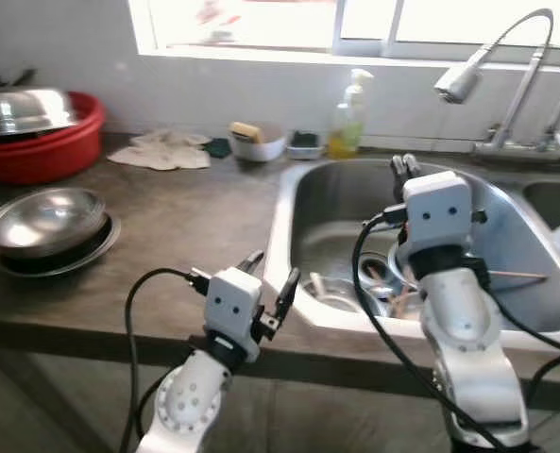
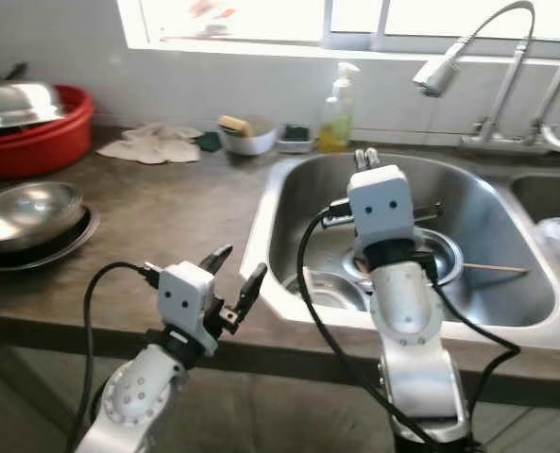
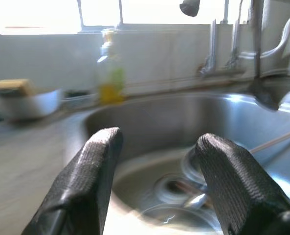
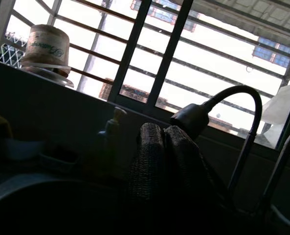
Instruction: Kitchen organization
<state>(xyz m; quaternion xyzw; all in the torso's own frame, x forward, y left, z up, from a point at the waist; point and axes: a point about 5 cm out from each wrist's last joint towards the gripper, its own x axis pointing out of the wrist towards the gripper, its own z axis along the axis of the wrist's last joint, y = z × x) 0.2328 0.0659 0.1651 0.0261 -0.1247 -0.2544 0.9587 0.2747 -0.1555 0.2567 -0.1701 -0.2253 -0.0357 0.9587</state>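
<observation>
We hold our left gripper (image 1: 271, 277) spread wide and empty at the sink's (image 1: 289, 203) front-left corner. Our right gripper (image 1: 405, 167), fingers pressed together on nothing, hovers above the basin, where dishes (image 1: 355, 288) lie at the bottom.

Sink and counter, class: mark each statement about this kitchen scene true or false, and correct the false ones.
1. The left hand is open. True.
2. The right hand is held over the sink, fingers together. True.
3. The soap bottle lies inside the sink. False: it stands upright on the counter behind the sink.
4. The red basin is on the counter to the left. True.
5. The steel bowls are stacked inside the red basin. False: they rest on the counter in front of it.
</observation>
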